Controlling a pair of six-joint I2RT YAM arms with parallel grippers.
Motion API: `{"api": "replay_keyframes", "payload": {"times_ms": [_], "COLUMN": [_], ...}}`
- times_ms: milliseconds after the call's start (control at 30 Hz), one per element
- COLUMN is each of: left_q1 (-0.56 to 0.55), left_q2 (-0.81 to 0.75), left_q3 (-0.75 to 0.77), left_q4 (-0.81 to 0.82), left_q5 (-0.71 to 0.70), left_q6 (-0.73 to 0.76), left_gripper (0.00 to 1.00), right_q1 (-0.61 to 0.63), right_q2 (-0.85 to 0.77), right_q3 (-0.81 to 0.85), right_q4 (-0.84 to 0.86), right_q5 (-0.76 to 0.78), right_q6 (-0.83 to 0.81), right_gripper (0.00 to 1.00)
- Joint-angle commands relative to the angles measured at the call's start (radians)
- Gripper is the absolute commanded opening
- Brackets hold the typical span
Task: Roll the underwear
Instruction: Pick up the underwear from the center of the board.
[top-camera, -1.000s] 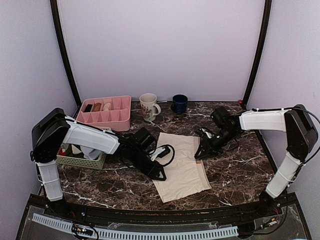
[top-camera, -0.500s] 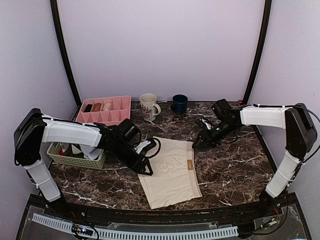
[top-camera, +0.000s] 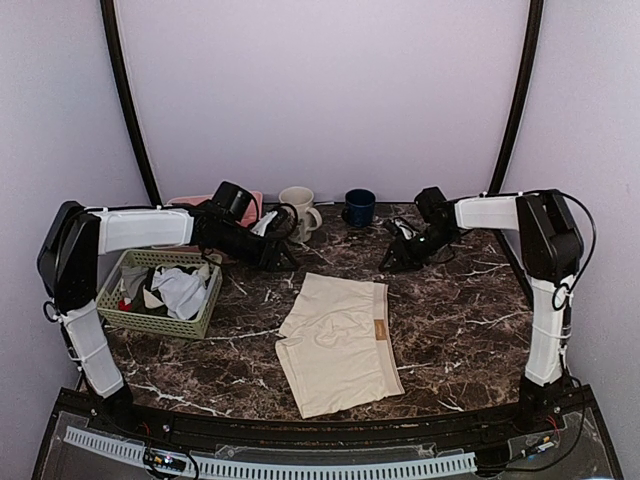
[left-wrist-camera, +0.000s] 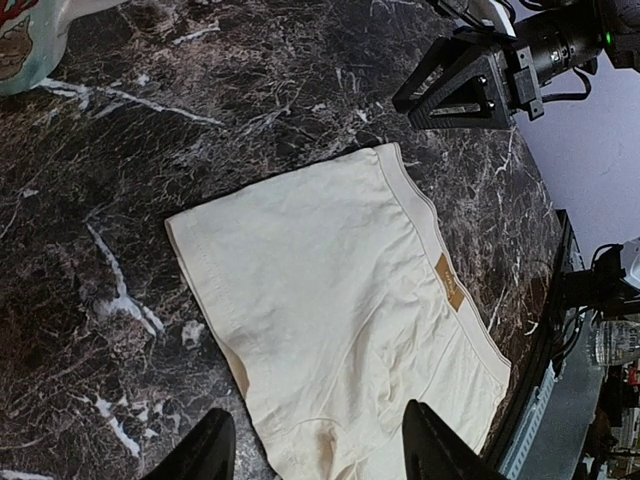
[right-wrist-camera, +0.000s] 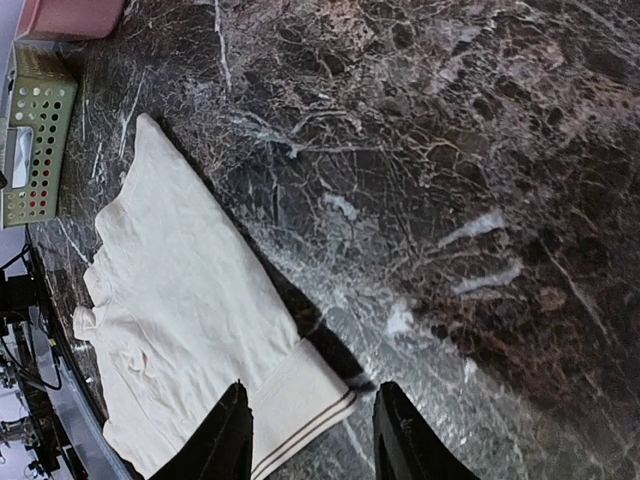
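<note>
Near underwear (top-camera: 340, 345), basket (top-camera: 150, 324) of cloths (top-camera: 181, 290), perhaps

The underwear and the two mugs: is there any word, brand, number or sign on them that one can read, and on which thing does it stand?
No text can be read in any view.
Brown label on the waistband of the underwear: any print is too small to read.
Cream mug: a reddish printed pattern, blurred; no letters can be made out.
Blue mug: no marking shows.
</note>
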Motion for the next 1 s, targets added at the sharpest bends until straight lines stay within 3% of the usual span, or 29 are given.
{"api": "replay_keyframes", "payload": {"times_ms": [0,233,467,700,967], "left_q1": [0.022,0.024,0.024,0.025,0.027], "left_q2": [0.041,0.101,0.223,0.315,0.367], "left_q3": [0.052,0.102,0.21,0.299,0.339], "left_q4": [0.024,0.023,-0.028,-0.037,-0.039], "left_q5": [0.038,0.043,-0.04,-0.079,-0.068], "left_q6": [-0.016,-0.021,0.007,0.076,0.076], "left_gripper": [0.6,0.6,0.55,0.52,0.51], "right_q1": [0.004,-0.002,-0.001,-0.004,-0.011], "right_q2": [0.068,0.141,0.157,0.172,0.108], "right_q3": [0.057,0.047,-0.024,-0.016,0.001], "right_q4": [-0.05,-0.071,-0.034,-0.033,-0.042], "right_q5": [-0.066,-0.146,-0.186,-0.167,-0.032], "right_q6": [-0.095,-0.138,-0.134,-0.128,-0.118], "right_gripper": [0.41,0.39,0.33,0.23,0.34]}}
